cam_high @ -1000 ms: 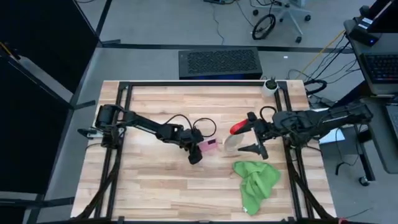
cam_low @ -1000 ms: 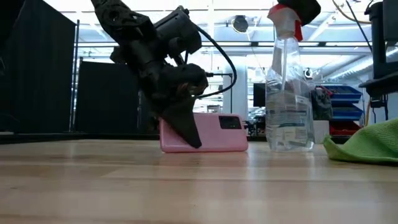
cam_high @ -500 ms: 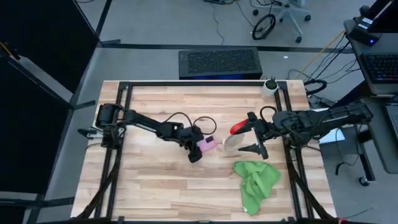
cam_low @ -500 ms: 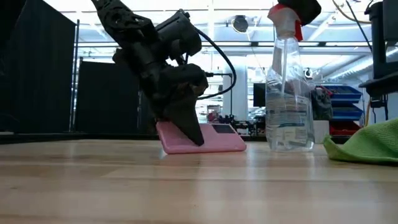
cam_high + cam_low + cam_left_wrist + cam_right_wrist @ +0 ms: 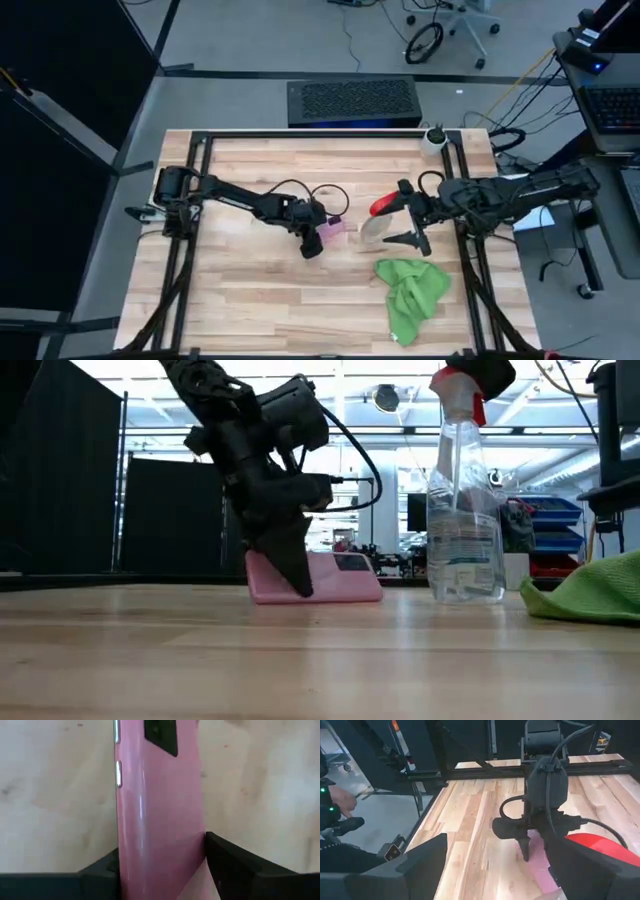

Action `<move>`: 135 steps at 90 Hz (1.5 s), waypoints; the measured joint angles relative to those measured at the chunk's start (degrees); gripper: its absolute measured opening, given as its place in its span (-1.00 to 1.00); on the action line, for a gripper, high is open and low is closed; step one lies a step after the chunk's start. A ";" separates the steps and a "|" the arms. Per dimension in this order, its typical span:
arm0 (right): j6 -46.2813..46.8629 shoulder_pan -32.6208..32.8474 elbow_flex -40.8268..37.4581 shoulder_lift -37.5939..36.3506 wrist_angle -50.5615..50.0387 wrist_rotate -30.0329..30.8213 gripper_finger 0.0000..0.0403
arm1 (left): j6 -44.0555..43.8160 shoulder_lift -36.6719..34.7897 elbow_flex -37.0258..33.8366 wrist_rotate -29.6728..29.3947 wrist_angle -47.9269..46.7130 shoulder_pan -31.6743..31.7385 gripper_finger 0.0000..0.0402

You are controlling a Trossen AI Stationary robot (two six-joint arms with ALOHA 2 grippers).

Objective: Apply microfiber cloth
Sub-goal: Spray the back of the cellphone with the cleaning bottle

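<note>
the bright green crumpled microfiber cloth (image 5: 414, 294) lies on the pale wooden surface (image 5: 250, 300) near its front right part, just in front of the right hand (image 5: 410, 216), which hangs spread wide over the clear plastic spray bottle with a red nozzle (image 5: 378, 215), holding nothing. the cloth's long axis runs front to back, and the right arm looks much the nearer for taking it. the left hand (image 5: 313, 238) is well apart at mid-surface, pinching the slim pink phone (image 5: 335, 229) by its edges and tilting it. the bottle's label print in the low view is too small to read.
</note>
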 joint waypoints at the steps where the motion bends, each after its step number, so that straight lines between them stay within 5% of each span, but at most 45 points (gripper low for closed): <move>1: 0.21 0.00 0.00 0.00 0.03 -0.02 0.56 | 0.29 0.00 0.21 -0.33 -0.51 0.00 -0.08; 22: -0.27 0.00 0.00 0.00 0.01 1.53 0.56 | 5.84 0.07 4.27 -9.43 -7.33 0.00 -0.08; 104: 0.10 0.00 0.04 0.13 -2.40 1.48 0.56 | 11.75 -1.97 4.51 -9.96 -8.05 0.11 -0.08; 135: -9.08 0.00 3.34 0.02 -3.44 9.41 0.56 | 12.67 -2.12 4.51 -11.53 -8.20 0.11 -0.08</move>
